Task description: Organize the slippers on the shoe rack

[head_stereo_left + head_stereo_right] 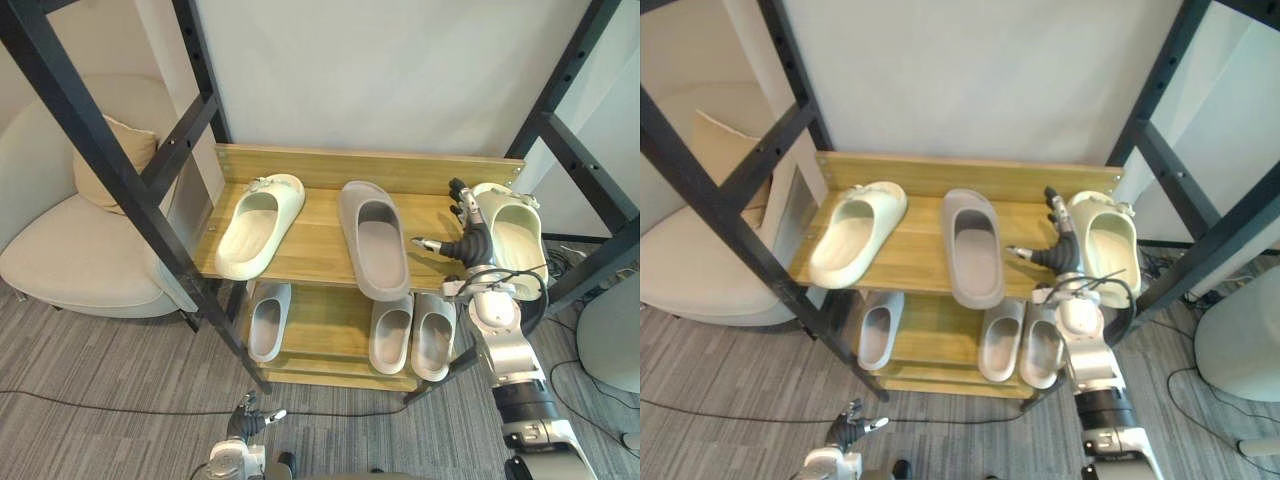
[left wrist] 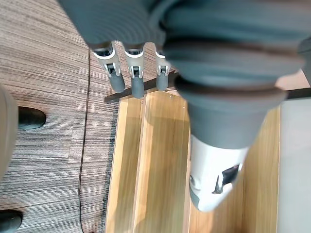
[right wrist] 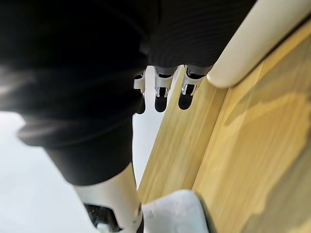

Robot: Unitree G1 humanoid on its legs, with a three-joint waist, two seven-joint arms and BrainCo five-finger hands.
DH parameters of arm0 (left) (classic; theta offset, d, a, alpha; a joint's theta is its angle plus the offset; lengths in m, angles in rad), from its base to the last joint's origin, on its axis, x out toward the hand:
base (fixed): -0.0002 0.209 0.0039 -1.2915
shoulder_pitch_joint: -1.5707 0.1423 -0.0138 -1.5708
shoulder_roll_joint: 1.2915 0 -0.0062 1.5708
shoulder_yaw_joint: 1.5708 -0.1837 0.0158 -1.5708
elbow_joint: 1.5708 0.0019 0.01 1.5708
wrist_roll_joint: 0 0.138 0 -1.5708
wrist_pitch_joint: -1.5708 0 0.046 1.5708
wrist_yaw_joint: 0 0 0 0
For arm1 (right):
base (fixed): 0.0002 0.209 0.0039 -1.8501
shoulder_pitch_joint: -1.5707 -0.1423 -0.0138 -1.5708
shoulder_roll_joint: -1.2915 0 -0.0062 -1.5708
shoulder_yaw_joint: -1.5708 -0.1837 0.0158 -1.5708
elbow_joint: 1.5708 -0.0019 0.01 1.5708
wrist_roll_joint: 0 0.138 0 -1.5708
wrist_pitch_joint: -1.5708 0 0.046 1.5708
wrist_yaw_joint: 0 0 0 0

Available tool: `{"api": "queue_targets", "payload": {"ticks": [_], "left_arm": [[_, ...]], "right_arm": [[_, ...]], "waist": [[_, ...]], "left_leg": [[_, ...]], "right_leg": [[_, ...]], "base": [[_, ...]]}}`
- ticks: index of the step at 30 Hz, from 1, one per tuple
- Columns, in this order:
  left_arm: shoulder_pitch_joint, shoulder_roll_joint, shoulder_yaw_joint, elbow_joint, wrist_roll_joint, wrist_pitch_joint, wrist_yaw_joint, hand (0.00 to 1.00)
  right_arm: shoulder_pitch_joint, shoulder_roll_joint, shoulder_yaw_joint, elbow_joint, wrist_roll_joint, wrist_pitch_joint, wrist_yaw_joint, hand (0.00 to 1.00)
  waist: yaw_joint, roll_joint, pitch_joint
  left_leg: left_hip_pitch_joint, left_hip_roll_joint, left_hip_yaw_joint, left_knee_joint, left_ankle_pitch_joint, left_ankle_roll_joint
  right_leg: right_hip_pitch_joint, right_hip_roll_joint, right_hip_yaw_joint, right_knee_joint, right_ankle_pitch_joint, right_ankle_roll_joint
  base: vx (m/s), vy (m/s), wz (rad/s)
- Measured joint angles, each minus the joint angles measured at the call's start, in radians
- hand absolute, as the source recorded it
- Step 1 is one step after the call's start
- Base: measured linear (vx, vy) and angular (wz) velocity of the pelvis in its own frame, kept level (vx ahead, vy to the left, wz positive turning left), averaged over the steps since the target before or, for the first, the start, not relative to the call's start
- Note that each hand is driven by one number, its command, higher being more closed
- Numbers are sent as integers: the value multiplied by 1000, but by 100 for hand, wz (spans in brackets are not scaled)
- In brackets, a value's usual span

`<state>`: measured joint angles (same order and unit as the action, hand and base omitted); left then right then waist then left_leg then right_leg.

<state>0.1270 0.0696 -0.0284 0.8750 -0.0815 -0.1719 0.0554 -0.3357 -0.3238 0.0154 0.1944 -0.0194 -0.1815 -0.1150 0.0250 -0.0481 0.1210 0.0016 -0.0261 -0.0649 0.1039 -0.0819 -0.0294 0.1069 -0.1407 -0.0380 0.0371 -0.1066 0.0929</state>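
Observation:
The wooden shoe rack [image 1: 318, 248] has three shelves. On the top one lie a cream slipper [image 1: 258, 225] at the left, a grey slipper [image 1: 373, 238] in the middle and a second cream slipper [image 1: 517, 235] at the right. My right hand [image 1: 468, 235] hovers open between the grey slipper and the right cream one, fingers straight, thumb pointing at the grey slipper [image 3: 175, 213], holding nothing. Three pale grey slippers rest on the middle shelf: one [image 1: 268, 320] at the left and a pair [image 1: 412, 337] at the right. Low down in front of the rack, my left hand [image 1: 247, 418] hangs open and empty.
Black metal frame posts [image 1: 110, 170] slant across the left and right [image 1: 580, 110] of the rack. A beige armchair [image 1: 70, 250] with a cushion [image 1: 115, 150] stands at the left. Grey carpet [image 1: 120, 360] lies in front. A white wall is behind.

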Motion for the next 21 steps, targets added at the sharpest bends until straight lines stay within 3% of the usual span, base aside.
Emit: {"api": "queue_targets", "payload": {"ticks": [11,21], "left_arm": [[-10,-1,9,-2,0,-13,1,0],[-11,9,9,-2,-30,-16,2,0]], "right_arm": [[-72,-6,39,24,2,4,2,0],[-169,-11,82,118,-2,28,2,0]], "waist": [[29,-6,18],[35,-5,35]], "left_leg": [[-1,-4,-28,-21,15,-1],[-1,-4,-32,-26,17,-2]], "right_leg": [[1,0,-16,-11,6,-1],[-1,0,-16,-12,6,-1]], "base": [[-6,-3,3],[0,0,0]]}}
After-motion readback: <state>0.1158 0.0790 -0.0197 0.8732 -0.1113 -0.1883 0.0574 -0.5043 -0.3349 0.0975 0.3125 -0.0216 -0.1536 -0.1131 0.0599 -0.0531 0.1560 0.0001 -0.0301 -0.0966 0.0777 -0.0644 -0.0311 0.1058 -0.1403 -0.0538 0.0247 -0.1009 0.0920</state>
